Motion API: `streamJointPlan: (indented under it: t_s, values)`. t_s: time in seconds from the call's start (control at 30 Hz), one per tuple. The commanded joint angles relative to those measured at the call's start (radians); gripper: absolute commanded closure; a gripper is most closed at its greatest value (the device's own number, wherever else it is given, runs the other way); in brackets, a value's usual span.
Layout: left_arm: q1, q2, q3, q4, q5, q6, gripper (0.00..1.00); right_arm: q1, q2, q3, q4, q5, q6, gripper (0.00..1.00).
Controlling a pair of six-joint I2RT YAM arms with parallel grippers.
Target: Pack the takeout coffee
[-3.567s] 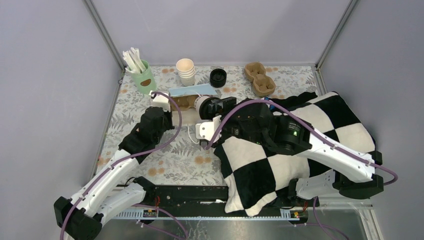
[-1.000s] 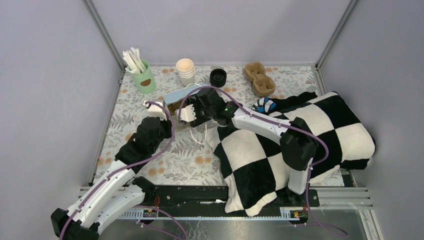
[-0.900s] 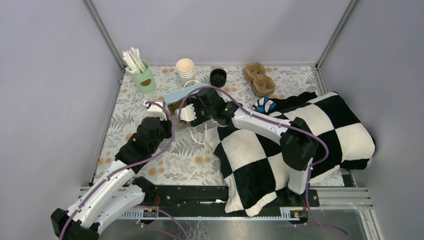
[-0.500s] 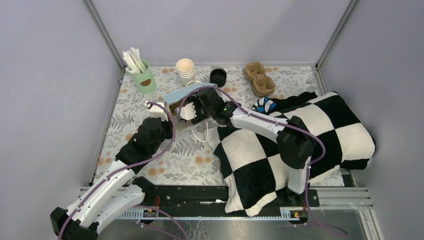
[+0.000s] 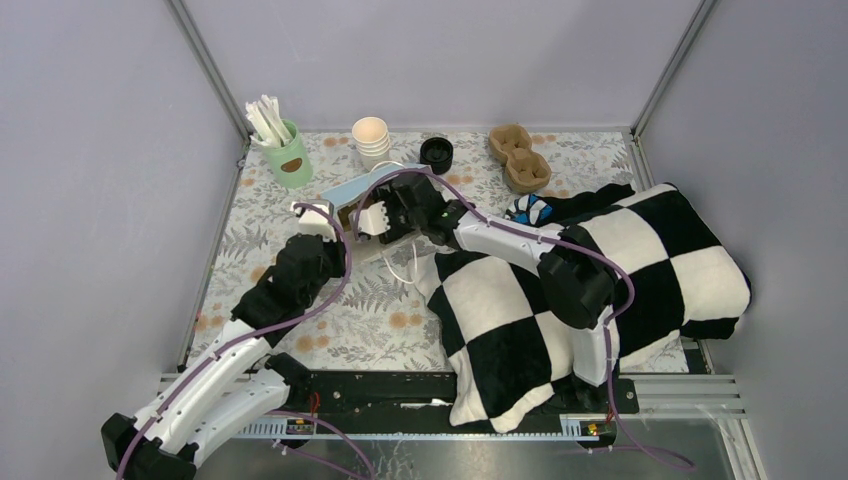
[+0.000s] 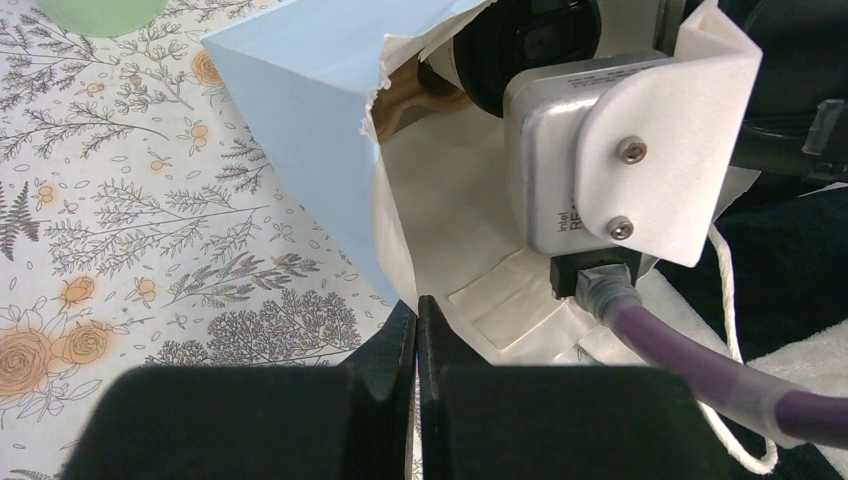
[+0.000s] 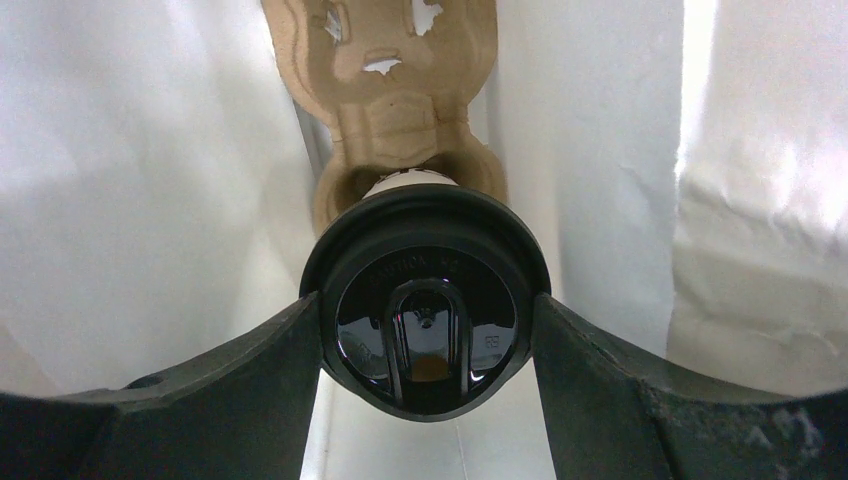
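Takeout coffee [image 7: 425,300]: black lid on, inside paper bag [image 6: 320,130], just before pulp carrier [image 7: 385,70] lying in bag.
Right gripper [image 7: 425,325]: jaws wide, clamped on lid rim.
Left gripper [image 6: 415,345]: jaws pressed together, pinching bag mouth edge.
Bag: on its side, table [image 5: 340,320] far half, left of centre.

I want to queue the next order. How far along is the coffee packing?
Done: the takeout coffee is lidded and sits inside the paper bag, at the pulp carrier. In hand: the right gripper clamps it at the rim while the left gripper pinches the bag's edge, holding the mouth open. Left: seat it, which I cannot confirm, then release and pull the arm out.
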Motion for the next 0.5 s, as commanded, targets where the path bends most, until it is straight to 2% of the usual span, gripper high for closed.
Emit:
streamJointPlan:
  t_s: [0.0, 0.2, 0.3, 0.47]
  values:
    - [-0.005, 0.004, 0.011, 0.039, -0.003, 0.005, 1.0, -0.011, 0.015, 0.061, 0.041, -0.083, 0.013, 0.58]
    - [-0.005, 0.011, 0.019, 0.034, -0.005, 0.002, 1.0, -0.014, 0.029, 0.065, 0.081, -0.078, 0.048, 0.59]
    - [-0.004, 0.019, 0.026, 0.026, -0.004, -0.005, 1.0, -0.026, 0.056, 0.048, 0.161, -0.066, 0.083, 0.6]
    - [-0.005, 0.03, 0.043, 0.011, 0.004, -0.018, 1.0, -0.034, 0.115, 0.091, 0.155, -0.071, 0.121, 0.6]
